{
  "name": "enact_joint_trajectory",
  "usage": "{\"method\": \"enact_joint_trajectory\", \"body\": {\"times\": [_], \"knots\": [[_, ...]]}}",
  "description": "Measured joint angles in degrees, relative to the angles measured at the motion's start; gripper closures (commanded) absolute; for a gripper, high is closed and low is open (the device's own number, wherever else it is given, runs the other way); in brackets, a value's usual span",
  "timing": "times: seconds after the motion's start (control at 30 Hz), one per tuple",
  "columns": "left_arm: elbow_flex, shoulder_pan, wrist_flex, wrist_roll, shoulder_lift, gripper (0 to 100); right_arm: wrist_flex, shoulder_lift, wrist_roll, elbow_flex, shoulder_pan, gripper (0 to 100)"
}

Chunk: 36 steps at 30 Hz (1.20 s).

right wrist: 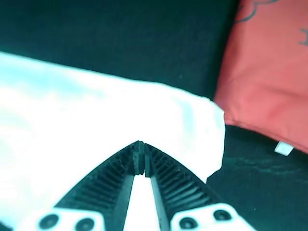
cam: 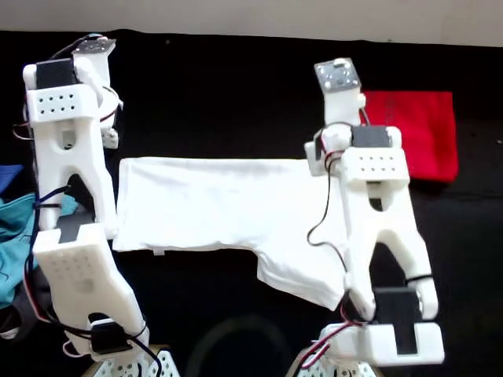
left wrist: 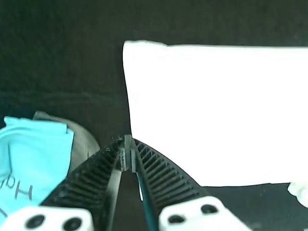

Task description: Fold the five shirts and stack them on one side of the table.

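White shirt [cam: 212,204] spread flat, one flap jutting.

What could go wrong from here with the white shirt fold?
1. The left gripper is shut above the white shirt's edge and holds no cloth yet; if it grips too little, the edge may slip out on a lift.
2. The red shirt lies close beside the white corner near the right gripper; a drag could nudge it.
3. A flap juts out by the right arm; the fold may come out uneven.
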State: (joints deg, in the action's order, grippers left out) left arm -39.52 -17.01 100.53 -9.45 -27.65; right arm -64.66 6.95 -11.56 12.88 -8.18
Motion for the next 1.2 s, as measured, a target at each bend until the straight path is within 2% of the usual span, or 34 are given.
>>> {"method": "enact_joint_trajectory", "body": {"times": [0.17,0.33,0.5,0.67,0.9,1.03,1.2], "knots": [[16.53,0.26,-2.90,0.00,8.97,99,2.64,11.16,0.00,13.19,-1.41,99.2],[39.03,2.11,-15.21,0.09,20.92,99,4.66,19.43,-0.18,26.55,-3.78,99.2],[62.95,4.66,-27.87,0.09,32.53,99,5.01,22.59,-6.51,37.27,-9.41,99.2],[77.45,4.40,-39.30,0.09,36.22,99,10.20,22.59,-8.79,44.40,-11.16,99.2],[79.38,4.40,-50.11,-2.37,31.03,99,27.60,22.77,-8.79,52.31,-11.25,99.2],[73.58,3.69,-50.46,-2.46,23.82,99,35.34,21.80,-8.79,52.75,-7.74,99.2],[63.91,2.02,-46.07,-2.37,15.21,99,35.52,13.89,-8.79,49.85,-3.87,99.2]]}}
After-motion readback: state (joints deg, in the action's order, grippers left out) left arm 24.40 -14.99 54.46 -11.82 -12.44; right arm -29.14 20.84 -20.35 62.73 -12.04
